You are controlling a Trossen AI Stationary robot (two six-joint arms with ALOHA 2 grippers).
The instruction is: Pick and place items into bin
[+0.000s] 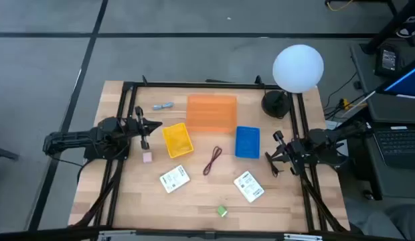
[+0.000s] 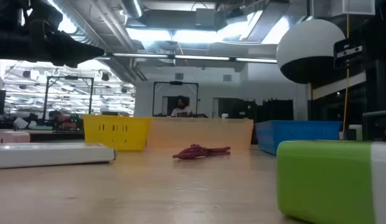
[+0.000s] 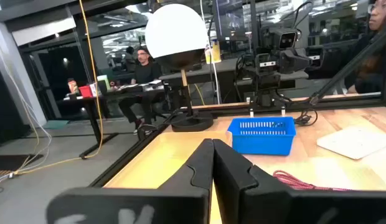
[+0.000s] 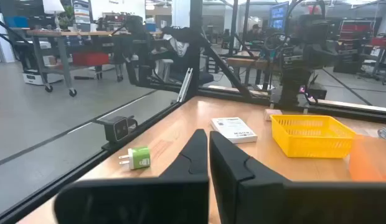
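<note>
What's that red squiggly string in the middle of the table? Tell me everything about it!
The dark red cord looks like a thin braided string, doubled over into a long narrow loop. It lies flat and loose on the bare wooden table, slanting between the yellow bin and the blue bin. From the low view it looks bunched and knobbly. Nothing touches it but the table; both grippers are off at the sides.

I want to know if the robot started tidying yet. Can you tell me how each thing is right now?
left gripper: jaws shut, empty, by the table's left edge.
right gripper: jaws shut, empty, by the right edge.
yellow bin: upright, looks empty.
orange bin: upright, looks empty.
blue bin: upright, looks empty.
red cord: loose on the table.
two white packets: lying flat.
green block: on the table, not in a bin.
pink block: on the table.
</note>
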